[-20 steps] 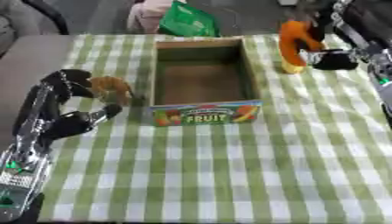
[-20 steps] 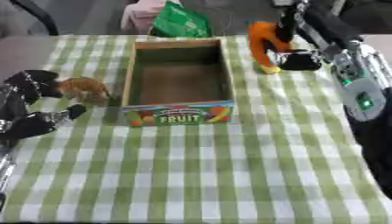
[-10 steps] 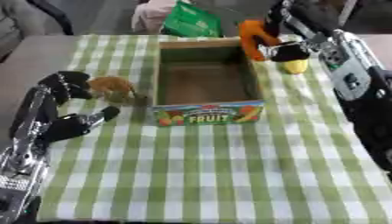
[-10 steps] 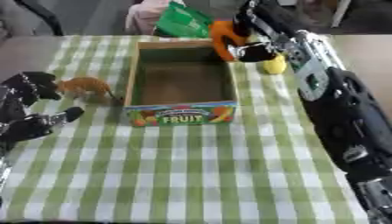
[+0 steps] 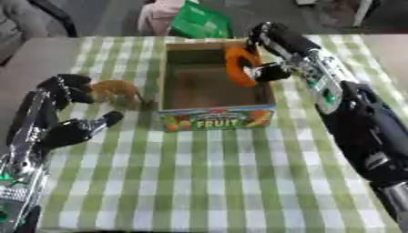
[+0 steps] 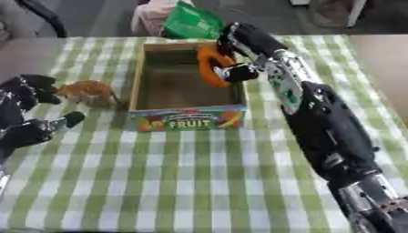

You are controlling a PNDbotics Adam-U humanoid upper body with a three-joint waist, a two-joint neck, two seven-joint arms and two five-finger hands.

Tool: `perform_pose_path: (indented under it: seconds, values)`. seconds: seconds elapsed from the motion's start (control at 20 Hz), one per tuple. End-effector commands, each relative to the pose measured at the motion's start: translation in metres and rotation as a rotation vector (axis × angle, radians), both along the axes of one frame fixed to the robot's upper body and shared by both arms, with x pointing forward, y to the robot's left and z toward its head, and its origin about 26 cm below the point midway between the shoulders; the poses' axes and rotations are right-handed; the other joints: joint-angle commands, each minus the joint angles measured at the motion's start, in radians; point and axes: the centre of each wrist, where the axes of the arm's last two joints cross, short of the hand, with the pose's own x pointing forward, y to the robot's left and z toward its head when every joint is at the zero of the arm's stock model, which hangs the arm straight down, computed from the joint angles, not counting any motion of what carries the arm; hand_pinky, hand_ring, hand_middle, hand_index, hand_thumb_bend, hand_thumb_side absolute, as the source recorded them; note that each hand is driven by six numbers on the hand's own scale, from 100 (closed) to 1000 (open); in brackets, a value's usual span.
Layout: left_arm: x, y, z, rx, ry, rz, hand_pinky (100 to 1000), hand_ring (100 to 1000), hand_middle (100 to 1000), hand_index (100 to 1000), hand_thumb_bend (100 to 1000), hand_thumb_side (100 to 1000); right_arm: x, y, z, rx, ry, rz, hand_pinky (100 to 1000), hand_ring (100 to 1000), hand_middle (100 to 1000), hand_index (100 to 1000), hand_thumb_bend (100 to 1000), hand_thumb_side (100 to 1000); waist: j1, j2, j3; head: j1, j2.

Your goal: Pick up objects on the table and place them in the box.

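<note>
An orange curved object (image 5: 238, 66), thick and bent like a hook or horseshoe, hangs in the right hand (image 5: 267, 68) over the right side of the box (image 5: 215, 118). The fingers (image 5: 273, 73) of that hand are curled round the object's right edge, clamped on it, and the object is held upright above the box's right wall, its lower end dipping inside the opening. What the object represents cannot be made out beyond its colour and shape.

The box is an open cardboard tray with brown inner walls and a brown floor; its front panel carries bright fruit pictures and the word FRUIT. Apart from the orange object at its right side, the floor of the box shows bare.

Just left of the box, on the green-and-white checked cloth (image 5: 231, 182) covering the desk, stands a small tan animal figure (image 5: 118, 90), its rear end close to the box's left front corner.

The left hand (image 5: 68, 111) hovers above the cloth beside the figure, on its left, its fingers (image 5: 101, 122) spread apart and relaxed, holding nothing. The upper fingers lie near the figure's head.

Beyond the box's far wall, at the desk's back edge, sits a green bag (image 5: 201, 23).
</note>
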Motion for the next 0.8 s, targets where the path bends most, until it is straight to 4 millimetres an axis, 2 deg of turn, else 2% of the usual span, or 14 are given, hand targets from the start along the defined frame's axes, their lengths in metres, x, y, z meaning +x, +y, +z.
perform_pose_path:
  seconds: [0.05, 0.4, 0.8]
  values:
    - [0.001, -0.001, 0.008, 0.001, -0.027, -0.011, 677, 524, 527, 674, 816, 138, 0.002, 0.005, 0.012, -0.031, -0.042, 0.017, 621, 689, 489, 488, 100, 250, 0.000, -0.015, 0.001, -0.002, -0.010]
    - [0.001, -0.001, 0.008, 0.002, -0.024, -0.010, 677, 524, 527, 674, 813, 139, 0.002, 0.008, 0.008, -0.123, -0.012, 0.074, 673, 765, 647, 707, 100, 277, 0.000, -0.017, -0.002, -0.002, -0.011]
    - [0.000, 0.001, 0.007, 0.004, -0.021, -0.005, 677, 524, 527, 674, 807, 140, -0.002, 0.008, 0.030, -0.190, -0.028, 0.171, 687, 778, 684, 742, 100, 275, -0.003, -0.021, -0.009, 0.003, -0.011]
